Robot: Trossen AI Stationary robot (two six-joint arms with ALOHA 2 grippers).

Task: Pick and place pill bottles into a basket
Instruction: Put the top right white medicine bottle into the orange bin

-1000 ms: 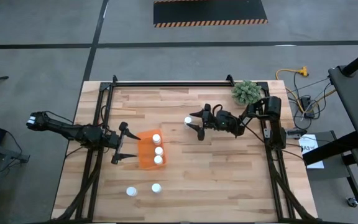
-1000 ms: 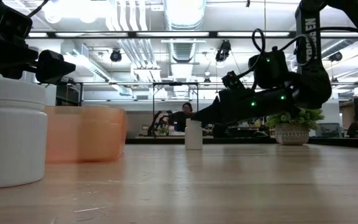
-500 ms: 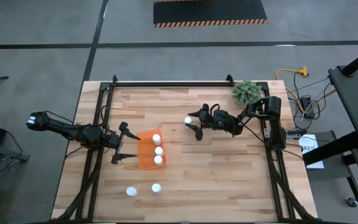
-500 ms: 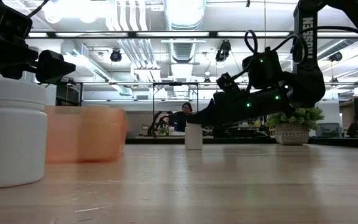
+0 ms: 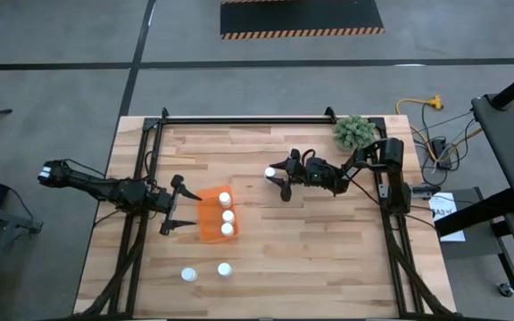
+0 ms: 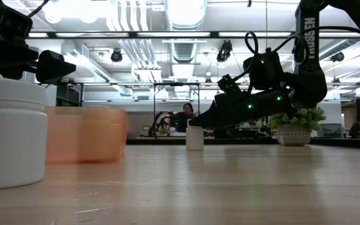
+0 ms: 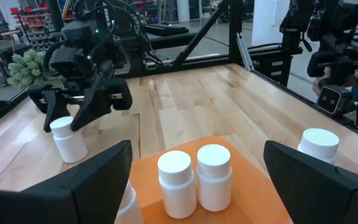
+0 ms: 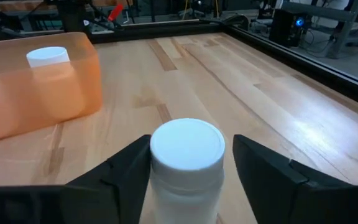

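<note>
R hand [image 5: 278, 179] straddles lone pill bottle [image 5: 270, 173] on surface, fingers narrow, gaps visible. L hand [image 5: 176, 214] wide beside basket [image 5: 210, 223].

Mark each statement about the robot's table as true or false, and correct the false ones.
1. Three pill bottles stand in the orange basket. True.
2. The right gripper has its fingers either side of a bottle standing on the table. True; the right wrist view shows small gaps on both sides.
3. The left gripper holds a bottle. False: it is open and empty, beside the basket.
4. Two bottles stand on the table near its front edge. True.
5. The green plant sits inside the basket. False: it stands at the table's far right corner.
</note>
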